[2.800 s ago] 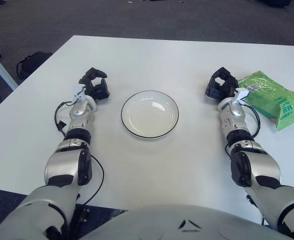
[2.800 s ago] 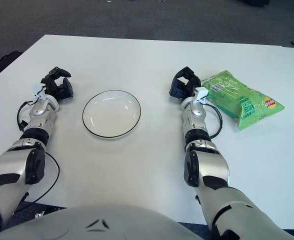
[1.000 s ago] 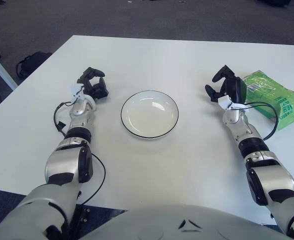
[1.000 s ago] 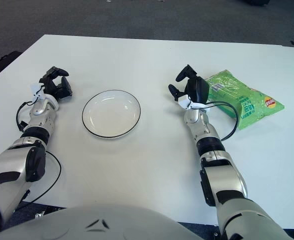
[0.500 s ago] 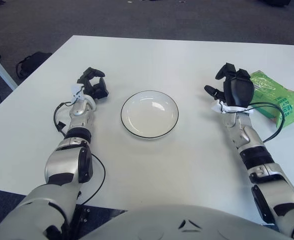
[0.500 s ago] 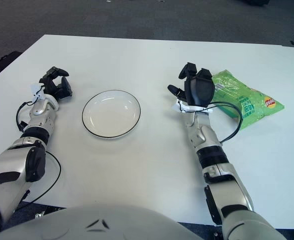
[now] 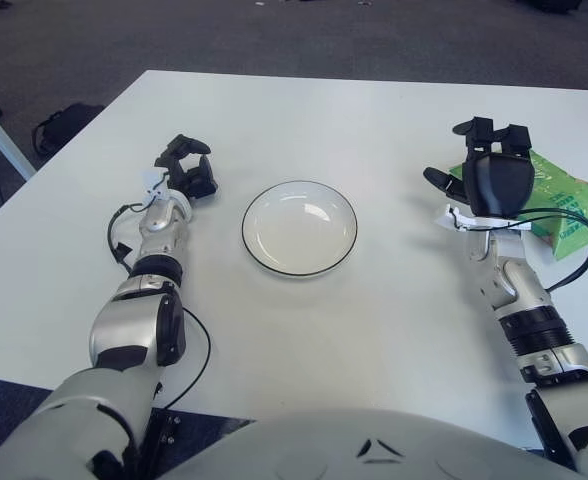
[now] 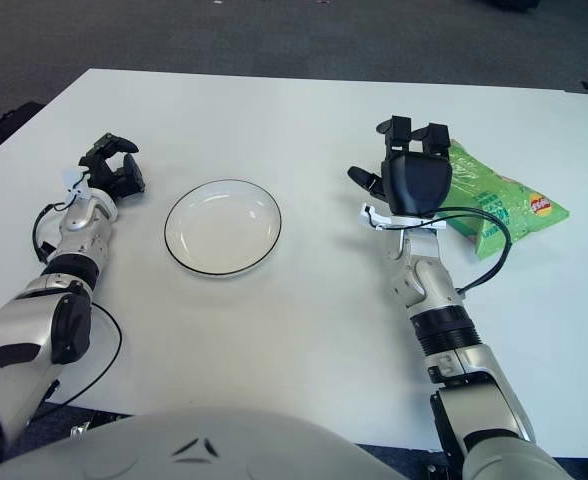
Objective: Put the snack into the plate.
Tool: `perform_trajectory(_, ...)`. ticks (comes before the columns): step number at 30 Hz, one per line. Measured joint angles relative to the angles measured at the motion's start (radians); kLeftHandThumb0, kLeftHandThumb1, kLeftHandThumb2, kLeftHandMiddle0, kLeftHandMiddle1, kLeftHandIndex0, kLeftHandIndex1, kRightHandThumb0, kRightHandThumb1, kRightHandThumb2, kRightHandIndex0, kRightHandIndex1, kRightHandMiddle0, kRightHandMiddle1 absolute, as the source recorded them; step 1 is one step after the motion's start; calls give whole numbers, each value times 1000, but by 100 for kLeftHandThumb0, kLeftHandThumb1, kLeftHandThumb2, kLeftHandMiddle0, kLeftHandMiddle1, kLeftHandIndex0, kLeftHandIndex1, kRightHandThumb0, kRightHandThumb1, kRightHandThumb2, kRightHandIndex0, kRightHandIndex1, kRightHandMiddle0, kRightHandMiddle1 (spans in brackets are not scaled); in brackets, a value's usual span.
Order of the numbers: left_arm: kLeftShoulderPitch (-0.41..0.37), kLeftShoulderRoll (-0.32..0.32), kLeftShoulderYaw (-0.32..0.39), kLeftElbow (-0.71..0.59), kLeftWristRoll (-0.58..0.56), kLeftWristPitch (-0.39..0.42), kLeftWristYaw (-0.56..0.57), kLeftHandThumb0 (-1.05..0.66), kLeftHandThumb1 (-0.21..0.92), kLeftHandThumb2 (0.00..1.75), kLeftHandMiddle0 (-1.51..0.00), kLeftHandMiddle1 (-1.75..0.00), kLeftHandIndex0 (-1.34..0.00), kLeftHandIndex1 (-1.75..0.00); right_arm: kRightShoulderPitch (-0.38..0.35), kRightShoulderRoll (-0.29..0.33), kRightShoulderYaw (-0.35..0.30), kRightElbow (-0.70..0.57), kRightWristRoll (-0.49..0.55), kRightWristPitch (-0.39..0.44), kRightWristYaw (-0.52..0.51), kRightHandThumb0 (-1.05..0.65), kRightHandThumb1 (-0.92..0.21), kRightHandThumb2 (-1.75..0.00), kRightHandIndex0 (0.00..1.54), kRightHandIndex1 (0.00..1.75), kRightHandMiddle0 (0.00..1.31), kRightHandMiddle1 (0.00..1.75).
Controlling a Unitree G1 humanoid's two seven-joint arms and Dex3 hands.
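A green snack bag (image 8: pixel 499 200) lies on the white table at the right. My right hand (image 8: pixel 411 170) is raised just left of the bag, partly covering its near end, with the fingers spread and holding nothing. A white plate (image 8: pixel 223 226) with a dark rim sits empty in the middle of the table. My left hand (image 8: pixel 114 168) shows to the left of the plate, idle.
The white table (image 8: pixel 274 330) reaches to its far edge near the top, with dark carpet beyond. A black cable (image 8: pixel 479 262) loops beside my right forearm. A dark bag (image 7: pixel 64 125) lies on the floor at the far left.
My right hand has lifted from the table, swung right toward the snack bag and opened its fingers. The left hand and the plate stay where they were.
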Motion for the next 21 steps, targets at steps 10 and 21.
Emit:
perform_trajectory(10,-1,1,-9,6,5,0,4,-50,27,137,-130,-175,-65,-175,27,-126,-59,-60,14,2,178,-91,-92,-86,1,31,0,47)
perform_trajectory(21,-1,3,-36,8,37,-8,30,-50,27,138,-130,-175,-65,-175,39,-173,-84,-168,-24,191,486,-100,-92,-107,0,0,0,5)
